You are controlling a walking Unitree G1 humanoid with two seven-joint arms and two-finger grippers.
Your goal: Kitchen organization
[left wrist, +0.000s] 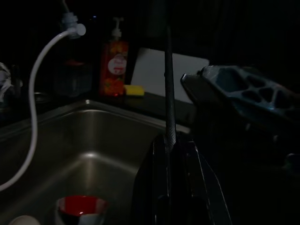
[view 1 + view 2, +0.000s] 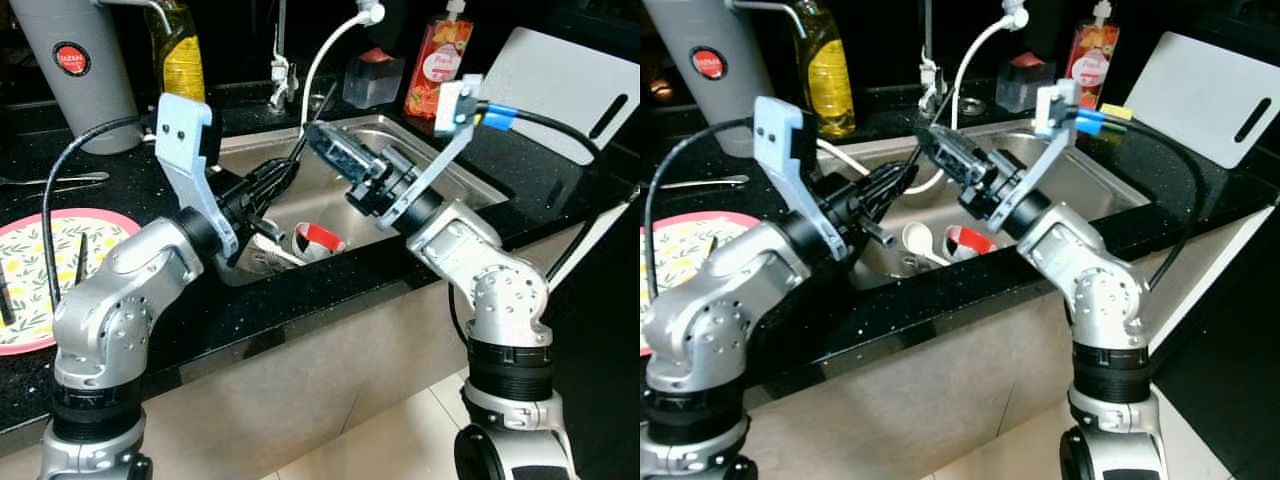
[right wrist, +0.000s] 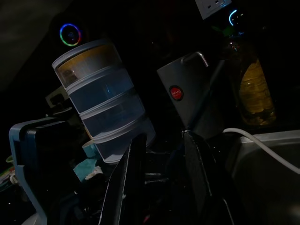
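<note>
left end effector (image 1: 168, 154) clamps thin metal rod (image 1: 168, 84) over steel sink (image 2: 330, 190); right end effector (image 3: 161, 154) parted, empty.

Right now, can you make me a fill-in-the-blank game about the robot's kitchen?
1. Both grippers, left gripper and right gripper, hover over the steel ____.
2. The cup lying down in the sink is white and ____.
3. The left gripper is shut on a thin dark ____.
4. The flowery plate on the black counter has a ____ rim.

Missing words: sink; red; stick; pink
</note>
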